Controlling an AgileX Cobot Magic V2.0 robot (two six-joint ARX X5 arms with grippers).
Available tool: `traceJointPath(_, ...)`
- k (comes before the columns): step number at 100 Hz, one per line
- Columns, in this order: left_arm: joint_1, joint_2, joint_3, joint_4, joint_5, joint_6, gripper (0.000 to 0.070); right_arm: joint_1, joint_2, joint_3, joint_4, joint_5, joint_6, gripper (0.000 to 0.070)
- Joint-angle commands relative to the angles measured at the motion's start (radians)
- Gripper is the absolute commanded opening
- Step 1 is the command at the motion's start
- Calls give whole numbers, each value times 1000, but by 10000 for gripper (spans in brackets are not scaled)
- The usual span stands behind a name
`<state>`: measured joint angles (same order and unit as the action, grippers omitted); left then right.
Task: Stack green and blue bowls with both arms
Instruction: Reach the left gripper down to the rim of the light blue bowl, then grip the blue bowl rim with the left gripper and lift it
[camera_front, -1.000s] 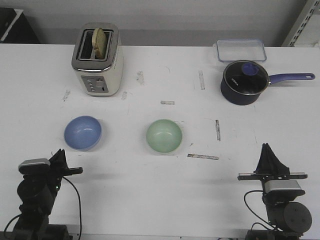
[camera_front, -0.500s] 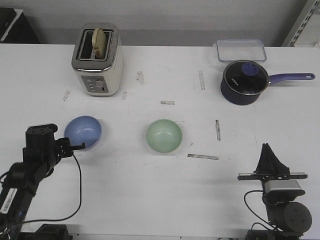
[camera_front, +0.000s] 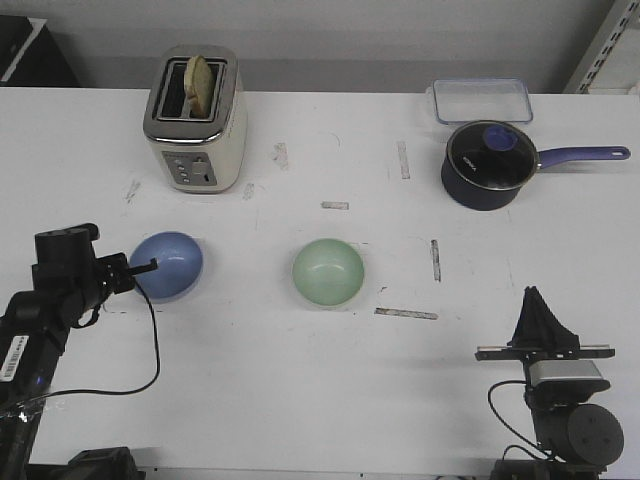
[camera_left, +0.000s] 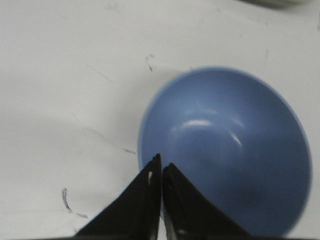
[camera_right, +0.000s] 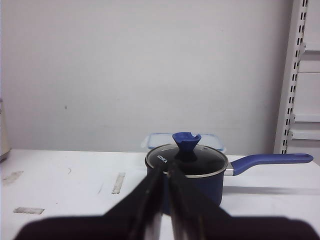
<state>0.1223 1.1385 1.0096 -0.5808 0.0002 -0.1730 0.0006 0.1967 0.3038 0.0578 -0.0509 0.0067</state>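
Note:
The blue bowl (camera_front: 168, 264) sits upright on the white table at the left. The green bowl (camera_front: 328, 272) sits upright near the middle, apart from it. My left gripper (camera_front: 145, 266) is raised and reaches the blue bowl's left rim. In the left wrist view the blue bowl (camera_left: 225, 150) fills the right half of the frame and my left gripper (camera_left: 161, 164) has its jaws together, tips over the near rim and holding nothing. My right gripper (camera_front: 535, 295) is held high at the front right, far from both bowls. In the right wrist view my right gripper (camera_right: 166, 169) is shut and empty.
A cream toaster (camera_front: 195, 120) with a slice of toast stands at the back left. A dark blue lidded saucepan (camera_front: 488, 163) with a long handle stands at the back right, with a clear plastic container (camera_front: 482, 100) behind it. Tape strips (camera_front: 406, 313) lie on the table.
My left arm has moved forward to the blue bowl's left rim. The right arm and both bowls have not moved.

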Motion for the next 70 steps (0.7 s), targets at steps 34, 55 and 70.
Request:
traceJointPath(34,108,211,211,-222,139,-8,2,0,-2,3,12,1,-4,7)
traceJointPath(55,131,319,271,-257,222,-11,215,0,-2,3,12,1,-5,8)
traceJointPath(70,131,368,271,-257,222,-12,469,0,-2,3,12,1,-5,7)
